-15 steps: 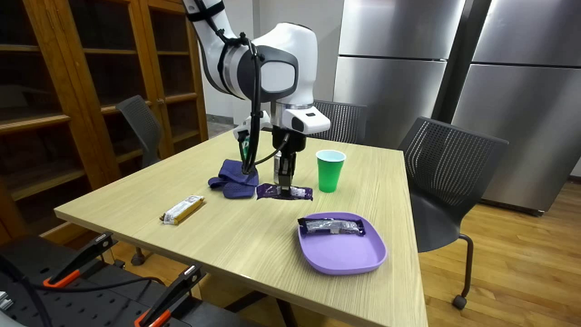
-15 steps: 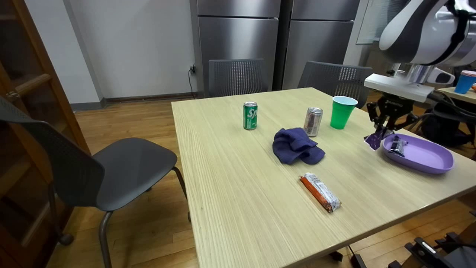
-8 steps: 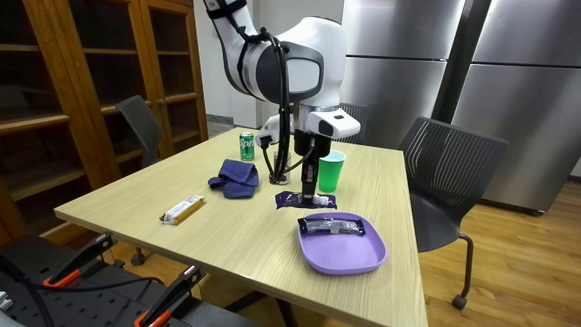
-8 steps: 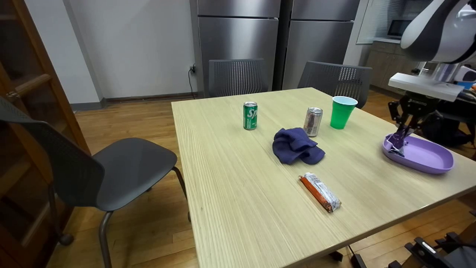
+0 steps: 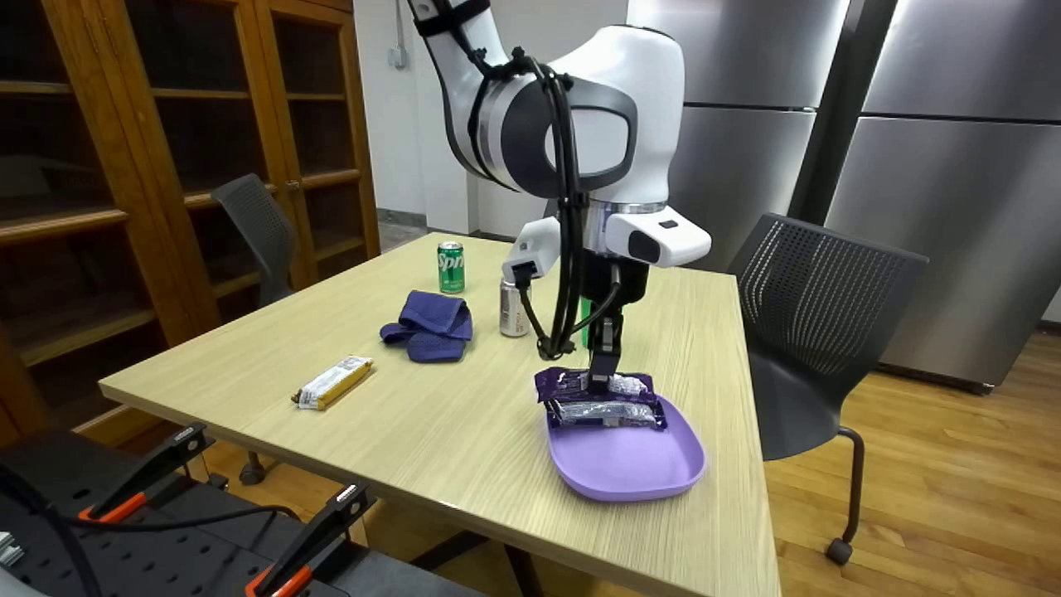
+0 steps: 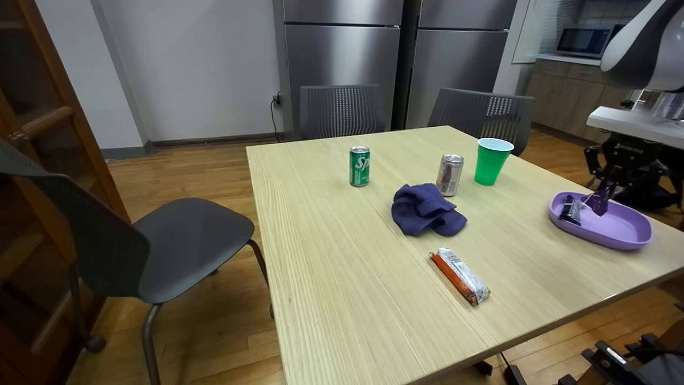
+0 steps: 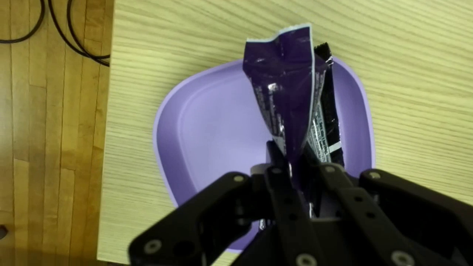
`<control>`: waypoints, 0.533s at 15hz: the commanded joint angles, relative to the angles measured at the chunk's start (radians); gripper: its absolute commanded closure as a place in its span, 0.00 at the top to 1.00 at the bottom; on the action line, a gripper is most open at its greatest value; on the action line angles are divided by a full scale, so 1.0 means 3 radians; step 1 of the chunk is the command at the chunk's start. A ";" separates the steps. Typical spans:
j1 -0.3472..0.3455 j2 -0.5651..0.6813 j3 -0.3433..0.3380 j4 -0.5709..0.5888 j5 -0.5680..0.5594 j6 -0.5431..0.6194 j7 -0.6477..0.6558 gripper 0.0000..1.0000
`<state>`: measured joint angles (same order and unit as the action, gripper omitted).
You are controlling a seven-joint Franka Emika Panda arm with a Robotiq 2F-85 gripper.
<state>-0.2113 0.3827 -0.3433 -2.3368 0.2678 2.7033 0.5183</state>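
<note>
Wrist view showed black fingers (image 7: 282,195) clamped on a glossy purple film-wrapped bar (image 7: 282,85), perhaps slick enough to slip; lowering it askew risked knocking the black-and-silver wrapped bar (image 7: 330,107) in the rounded lavender plastic plate (image 7: 221,125) below, on the pale wood tabletop (image 7: 140,147).

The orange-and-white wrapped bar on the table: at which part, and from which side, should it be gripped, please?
Probably across the middle of the orange-and-white bar, from straight above, closing on its long sides: it lies flat on the table, long and narrow, with nothing touching those sides. The gripper would first need to release the purple-wrapped bar.
</note>
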 commanded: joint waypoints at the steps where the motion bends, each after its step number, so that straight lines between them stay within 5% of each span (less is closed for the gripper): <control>1: -0.0064 0.0145 -0.0001 0.0193 -0.0021 -0.0125 -0.0079 0.03; 8: -0.0051 0.0486 -0.0061 0.0491 -0.0075 -0.0182 -0.0040 0.03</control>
<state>-0.2201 0.4948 -0.3545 -2.2415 0.2678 2.6932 0.5169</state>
